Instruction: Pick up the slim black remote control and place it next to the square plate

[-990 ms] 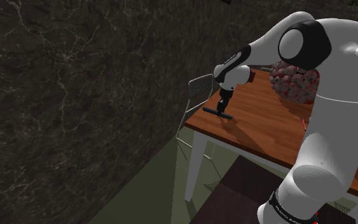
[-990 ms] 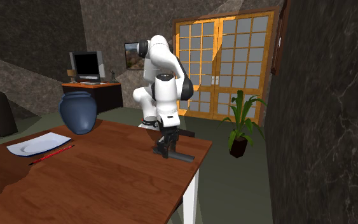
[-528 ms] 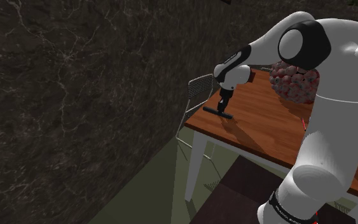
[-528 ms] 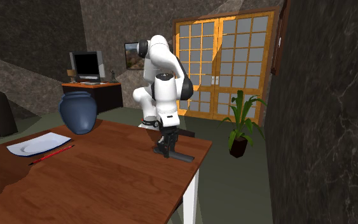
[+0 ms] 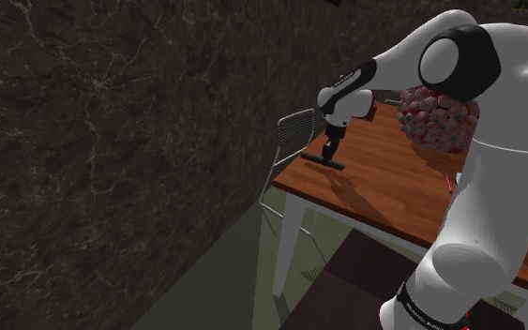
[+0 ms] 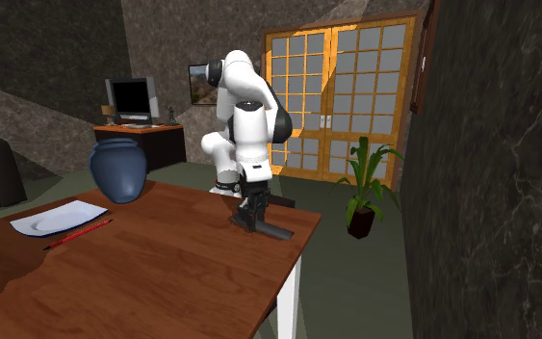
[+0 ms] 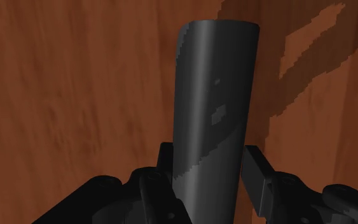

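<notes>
Lifted a little now, the black remote (image 7: 214,95) sits squeezed tight in the hand (image 7: 206,172); keep it flat, go slowly to the plate (image 6: 62,218).

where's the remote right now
The black remote is clasped in the gripper at the wooden table's far right corner in the second exterior view, well right of the blue vase.

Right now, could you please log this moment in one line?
gripper: shut on slim black remote control | over: brown wooden table | white square plate: not reached
</notes>
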Available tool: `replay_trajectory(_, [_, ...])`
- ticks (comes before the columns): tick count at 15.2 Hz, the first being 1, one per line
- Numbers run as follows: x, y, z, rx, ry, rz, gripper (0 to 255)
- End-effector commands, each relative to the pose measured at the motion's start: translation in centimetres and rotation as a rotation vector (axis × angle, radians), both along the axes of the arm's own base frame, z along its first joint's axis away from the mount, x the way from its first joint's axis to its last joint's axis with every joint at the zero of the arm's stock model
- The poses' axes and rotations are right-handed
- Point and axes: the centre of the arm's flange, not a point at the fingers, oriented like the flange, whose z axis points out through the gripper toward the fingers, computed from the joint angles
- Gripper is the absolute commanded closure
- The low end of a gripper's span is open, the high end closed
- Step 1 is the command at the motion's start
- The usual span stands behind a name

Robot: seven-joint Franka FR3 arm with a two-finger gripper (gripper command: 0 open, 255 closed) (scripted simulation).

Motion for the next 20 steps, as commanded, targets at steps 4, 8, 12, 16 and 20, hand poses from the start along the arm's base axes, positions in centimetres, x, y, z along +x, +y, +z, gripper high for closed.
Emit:
replay_trajectory(4, [0.1, 0.1, 2.6, 0.0, 0.0, 0.0, 255])
replay_trajectory(8, [0.1, 0.1, 4.7, 0.0, 0.0, 0.0, 255])
replay_trajectory(12, [0.1, 0.1, 6.9, 0.0, 0.0, 0.0, 255])
replay_trajectory(16, [-2.5, -0.5, 7.5, 0.0, 0.0, 0.0, 255])
replay_trajectory(20, [-7.7, -1.6, 7.5, 0.0, 0.0, 0.0, 255])
